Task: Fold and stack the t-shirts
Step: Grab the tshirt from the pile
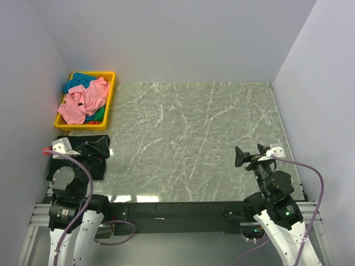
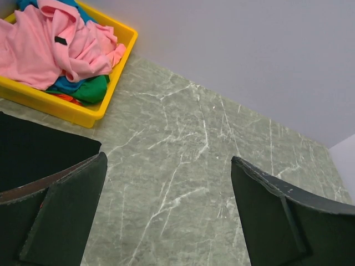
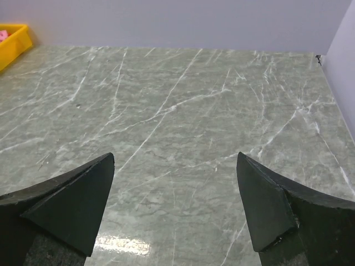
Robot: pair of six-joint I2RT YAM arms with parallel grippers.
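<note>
Table (image 1: 194, 138): we see green marble, white-veined.
Tray (image 2: 77, 113): yellow, at the table's far left corner.
T-shirts (image 2: 39, 50): heaped in the tray, pink uppermost.
Left hand (image 2: 166, 160): spread wide, near the tray.
Right hand (image 3: 175, 158): spread wide over the table.

Even, bright light is cast from overhead, and only soft shadows are thrown. White glare is reflected off the polished counter (image 1: 194, 138) along its near edge. Little blur is seen.

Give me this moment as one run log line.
stage: not started | t-shirts: heaped unfolded in yellow tray | left tool: open, empty | right tool: open, empty, over table
</note>
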